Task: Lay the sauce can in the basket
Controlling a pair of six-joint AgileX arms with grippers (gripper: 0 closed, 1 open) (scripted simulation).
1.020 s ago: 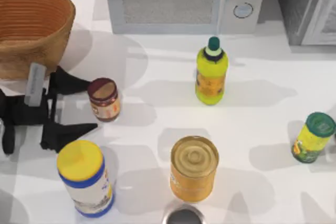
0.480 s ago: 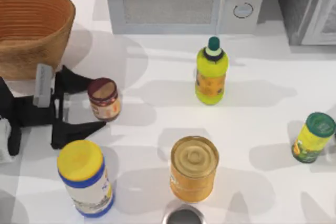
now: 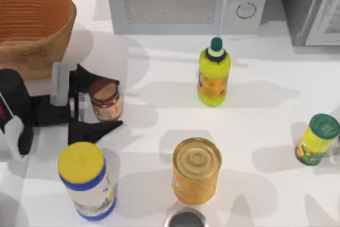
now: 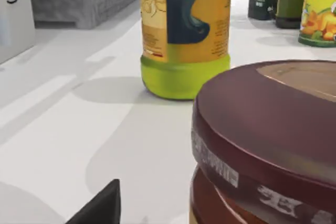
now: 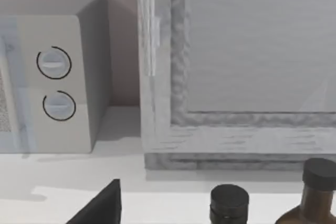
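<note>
The sauce can point(image 3: 105, 99), short with a maroon top and an orange-white label, stands upright on the white table just right of the basket point(image 3: 59, 9), a large tan wicker oval at the back left. My left gripper point(image 3: 114, 103) is open, with one black finger on each side of the can. The left wrist view has the can's lid point(image 4: 268, 140) very close and one fingertip point(image 4: 100, 208) beside it. My right arm is parked off to the right; one fingertip point(image 5: 100, 205) sits far to the side of the right wrist view, facing the microwave, and that gripper is open.
A yellow-lidded white canister point(image 3: 85, 182) stands close in front of the left gripper. A golden tin can point(image 3: 196, 169), a yellow-green bottle point(image 3: 214, 75), a green-lidded bottle point(image 3: 317, 138) and a microwave point(image 3: 180, 1) fill the rest. Dark bottles point(image 5: 228, 203) stand near the right arm.
My left gripper has slid to the right along the table, and its open fingers now reach around the sauce can. The can has not moved.
</note>
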